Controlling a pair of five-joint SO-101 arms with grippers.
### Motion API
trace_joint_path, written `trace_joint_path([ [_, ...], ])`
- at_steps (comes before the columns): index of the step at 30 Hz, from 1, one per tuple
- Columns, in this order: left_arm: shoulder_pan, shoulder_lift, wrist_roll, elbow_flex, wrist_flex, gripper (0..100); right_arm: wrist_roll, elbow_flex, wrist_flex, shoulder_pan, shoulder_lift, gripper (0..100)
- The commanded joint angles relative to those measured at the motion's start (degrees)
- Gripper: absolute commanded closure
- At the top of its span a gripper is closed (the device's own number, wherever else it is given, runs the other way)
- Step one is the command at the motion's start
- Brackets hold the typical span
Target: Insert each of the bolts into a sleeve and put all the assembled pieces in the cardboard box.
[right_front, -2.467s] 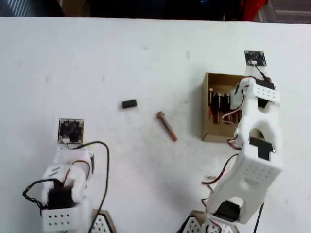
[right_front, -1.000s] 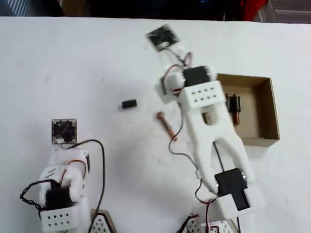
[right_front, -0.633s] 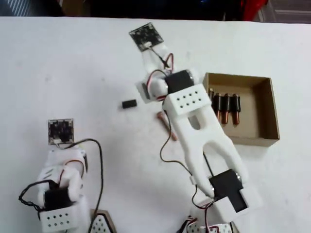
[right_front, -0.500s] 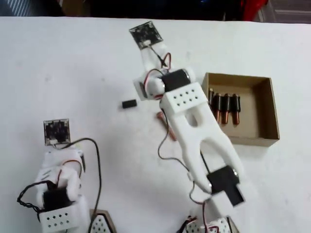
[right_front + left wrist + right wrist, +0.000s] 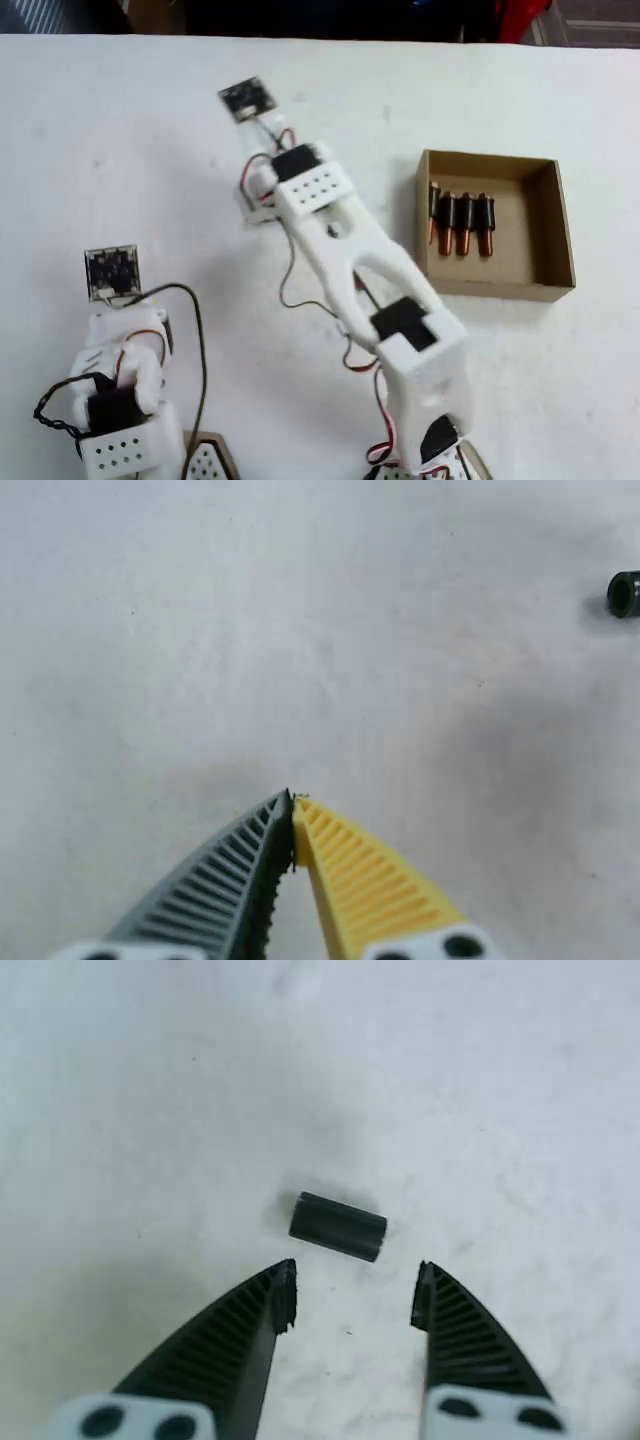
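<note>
Right pincer [image 5: 355,1282]: hovering open just short of the sleeve [image 5: 338,1226].
Left pincer [image 5: 293,800]: resting closed, empty.
Sleeve: likely light, rigid, rolling easily; gripping across its middle seems safest.

The sleeve [image 5: 338,1226] is matt black, the bolts [image 5: 465,240] coppery metal, the cardboard box [image 5: 490,288] dull brown.
</note>
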Motion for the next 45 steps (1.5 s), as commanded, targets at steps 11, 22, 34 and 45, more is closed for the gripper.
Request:
trace_joint_path([
  [11, -0.31, -0.48, -0.53, -0.18, 0.26, 98, 13.54, -13.45, -1.01, -2.24, 11.82, 82.5],
  [22, -0.31, -0.48, -0.53, -0.18, 0.26, 98, 18.64, -15.91, -0.75, -1.71, 15.43, 82.6],
  [34, -0.31, -0.48, -0.62, -0.18, 1.05, 98, 40.97, -15.82, 2.77, 0.48, 15.52, 82.7],
  [45, -0.31, -0.48, -0.62, -0.18, 1.05, 98, 45.63, -15.82, 6.46, -0.22, 15.87, 82.9],
])
